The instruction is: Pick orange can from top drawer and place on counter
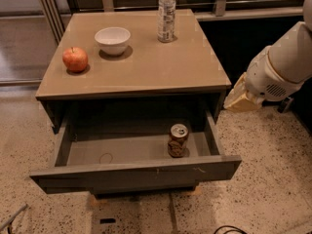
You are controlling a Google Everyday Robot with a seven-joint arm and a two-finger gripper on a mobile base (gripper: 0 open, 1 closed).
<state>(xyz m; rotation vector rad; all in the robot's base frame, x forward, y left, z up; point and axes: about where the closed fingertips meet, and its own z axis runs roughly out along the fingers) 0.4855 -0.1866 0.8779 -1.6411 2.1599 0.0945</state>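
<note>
Presently: top drawer (136, 173) pulled fully out from the dark grey cabinet, interior open to view from above. Smooth grey floor inside; a faint ring mark left of centre.

Orange can (178, 140) stands upright in the drawer, right of centre, close to the front panel and near the right side wall but not touching either as far as can be seen. Silver top with pull tab faces up; dark orange-brown patterned body. Nothing in contact with it.

Counter (146, 69): tan, slightly glossy. Three things on it. Red apple (75, 59) at the left edge. White bowl (112, 40) just right of and behind the apple, apart from it. Clear plastic bottle (166, 14) upright at the back, right of the bowl, white cap, label round its middle.

Robot arm (285, 65): bulky white segment coming in from the right edge, off to the right of the cabinet. Gripper (239, 99) is the tan-coloured end of it, hanging beside the counter's front right corner, about level with the counter edge, above and to the right of the drawer. Well apart from the can. How far open it is, cannot tell from this angle; nothing seen held in it.

Speckled floor (263, 189) all round the cabinet.
</note>
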